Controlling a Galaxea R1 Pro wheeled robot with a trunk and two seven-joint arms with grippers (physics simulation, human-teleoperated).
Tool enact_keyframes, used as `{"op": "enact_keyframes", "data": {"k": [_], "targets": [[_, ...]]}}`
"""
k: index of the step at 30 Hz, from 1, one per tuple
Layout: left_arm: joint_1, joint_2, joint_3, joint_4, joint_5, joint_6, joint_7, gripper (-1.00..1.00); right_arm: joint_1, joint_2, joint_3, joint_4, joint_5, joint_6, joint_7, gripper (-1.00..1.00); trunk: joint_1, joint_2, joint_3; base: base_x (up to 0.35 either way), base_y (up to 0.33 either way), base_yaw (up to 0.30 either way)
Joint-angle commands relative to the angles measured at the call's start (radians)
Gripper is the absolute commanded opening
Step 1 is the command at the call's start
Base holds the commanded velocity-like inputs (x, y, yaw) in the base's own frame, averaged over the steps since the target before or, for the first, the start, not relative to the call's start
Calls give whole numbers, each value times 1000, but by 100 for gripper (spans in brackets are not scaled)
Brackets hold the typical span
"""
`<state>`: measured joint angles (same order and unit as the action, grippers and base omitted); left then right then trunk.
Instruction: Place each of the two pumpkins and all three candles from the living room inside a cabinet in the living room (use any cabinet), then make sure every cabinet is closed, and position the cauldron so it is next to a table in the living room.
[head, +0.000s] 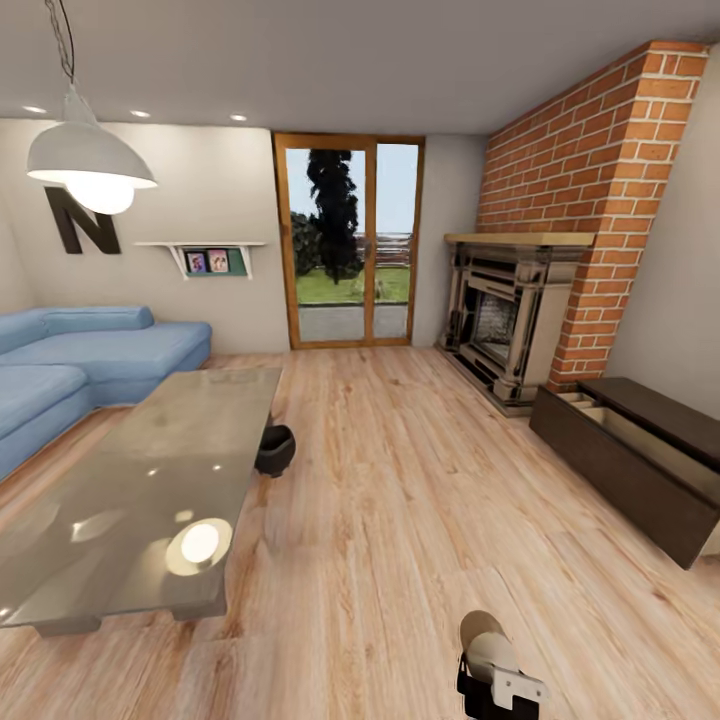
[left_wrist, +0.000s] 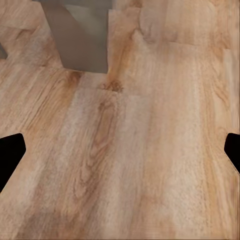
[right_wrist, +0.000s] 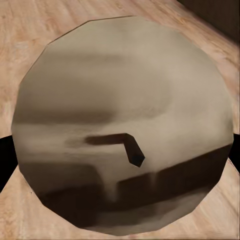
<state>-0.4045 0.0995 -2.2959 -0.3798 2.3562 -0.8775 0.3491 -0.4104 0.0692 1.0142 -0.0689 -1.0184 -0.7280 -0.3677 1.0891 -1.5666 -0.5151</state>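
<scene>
The right end effector (head: 497, 668) is clamped on a candle (right_wrist: 125, 130). The left end effector (left_wrist: 120, 150) hangs spread apart over the floor (left_wrist: 150, 165). Far right, the cabinet (head: 640, 455) has a drawer open; a cauldron (head: 275, 450) sits beside the coffee table.

Light wood floor (head: 400, 520), glass coffee table (head: 150, 480), blue sofa (head: 90, 350), brick fireplace (head: 560, 290), glazed door (head: 350, 245), lit pendant lamp (head: 90, 165).

Broad bare wood floor (head: 400, 500) open down the middle toward the far glass door (head: 350, 245), long glass table (head: 150, 480) blocking the left, black cauldron (head: 274, 450) just beside its right edge, dark cabinet (head: 640, 460) with open drawer jutting at right, fireplace (head: 505, 320) far right.
</scene>
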Motion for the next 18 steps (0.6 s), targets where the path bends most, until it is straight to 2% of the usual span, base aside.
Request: {"op": "enact_keyframes", "data": {"k": [1,7,18], "targets": [[-2,0,-8,-4,0,-5,8,100,-1,0,11,-1,-1,-1,-7,-100,0,-1,-1,99,-48,-286],[-2,0,-8,-4,0,-5,7,100,-1,0,11,0,1,-1,-7,-100,0,-1,-1,228,-114,-294],[-2,0,-8,-4,0,-5,7,100,-1,0,12,1,1,-1,-7,-100,0,-1,2,302,-139,-298]]}}
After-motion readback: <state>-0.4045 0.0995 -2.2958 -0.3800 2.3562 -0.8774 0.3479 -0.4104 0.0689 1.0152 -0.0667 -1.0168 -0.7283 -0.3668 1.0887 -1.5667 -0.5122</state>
